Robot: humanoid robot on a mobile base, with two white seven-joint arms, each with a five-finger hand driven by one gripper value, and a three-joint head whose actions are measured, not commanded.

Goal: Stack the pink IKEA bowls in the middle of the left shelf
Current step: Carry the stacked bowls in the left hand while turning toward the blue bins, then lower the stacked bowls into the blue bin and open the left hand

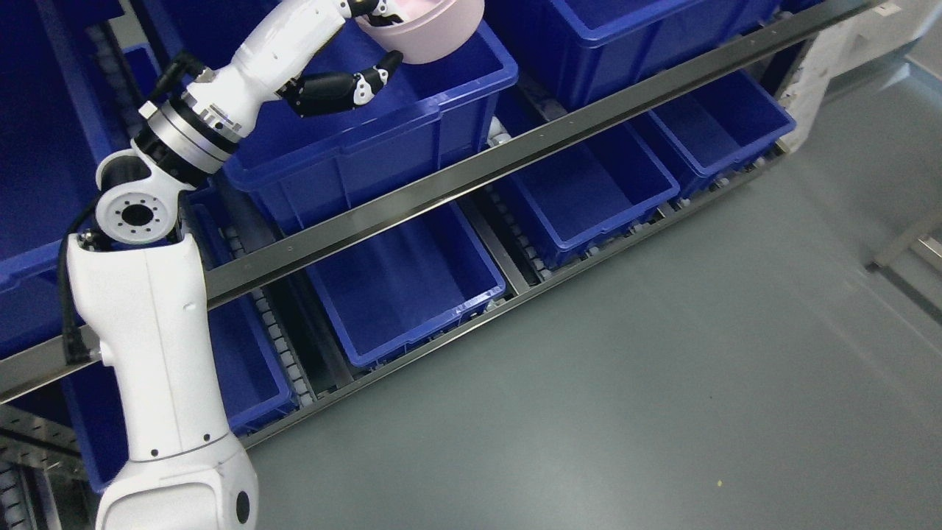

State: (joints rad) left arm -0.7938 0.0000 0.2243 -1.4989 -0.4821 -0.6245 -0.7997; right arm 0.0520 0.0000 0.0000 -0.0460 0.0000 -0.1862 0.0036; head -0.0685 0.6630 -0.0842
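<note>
Grey floor (625,383) occupies the lower right of the head view; a shelving rack runs diagonally from lower left to upper right, fronted by a metal rail (471,173). Below the rail, on the bottom level, open blue bins sit side by side on roller tracks: one below centre (412,287), one to its right (581,199), and a further one (714,125) toward the upper right. Above the rail, a larger blue bin (368,140) stands on the next level, with another blue bin (625,37) to its right.

The left arm (162,346) rises from the lower left corner, bends at the elbow joint and reaches up and to the right over the larger bin. The left hand (353,51) is at the top edge of the view, partly cut off. Its fingers are closed around a pink bowl (434,29); the dark thumb (368,81) presses against the bowl's lower outer wall. The bowl is tilted, held in the air above the rear of the larger bin, not resting on anything visible
</note>
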